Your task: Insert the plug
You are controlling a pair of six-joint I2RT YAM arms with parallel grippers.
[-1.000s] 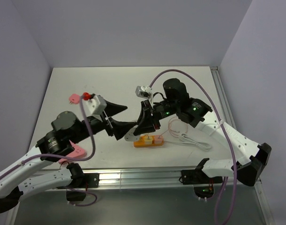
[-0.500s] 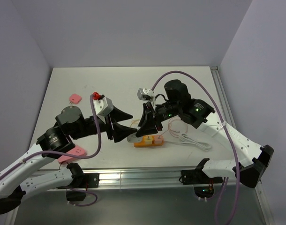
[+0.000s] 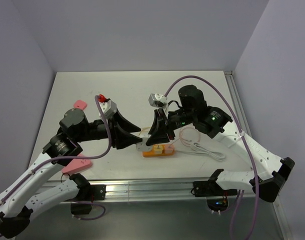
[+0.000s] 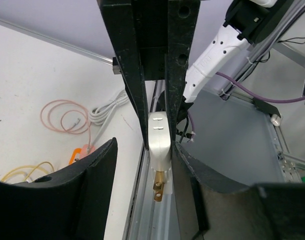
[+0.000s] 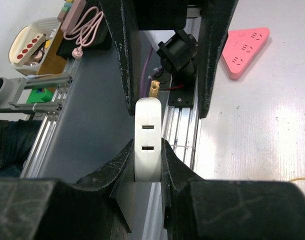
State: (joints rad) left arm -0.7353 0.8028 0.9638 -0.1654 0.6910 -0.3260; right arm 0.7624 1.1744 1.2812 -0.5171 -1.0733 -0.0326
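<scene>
A white plug [image 5: 147, 145] with brass prongs [image 4: 159, 187] hangs above the table's front edge. My right gripper [image 5: 147, 150] is shut on its flat sides, prongs pointing away from the right wrist. In the top view the plug [image 3: 140, 147] sits between the two grippers, just left of the orange power strip [image 3: 159, 151]. My left gripper [image 4: 142, 165] faces it from the other side, open, with one finger [image 4: 202, 175] close against the plug's side and the other finger [image 4: 77, 190] well apart. The right gripper [image 3: 153, 140] and the left gripper [image 3: 134, 137] nearly meet.
A coiled white cable [image 3: 205, 150] and a thin pink cable loop [image 3: 187, 134] lie right of the orange strip. A pink triangular power strip [image 3: 75, 165] sits front left, and a small pink piece [image 3: 80, 104] further back. An aluminium rail [image 3: 142, 189] runs along the front edge.
The left gripper has turned and dipped toward the front, beside the plug, and its jaws have narrowed around it. The right gripper has kept its hold on the plug and has barely shifted.
</scene>
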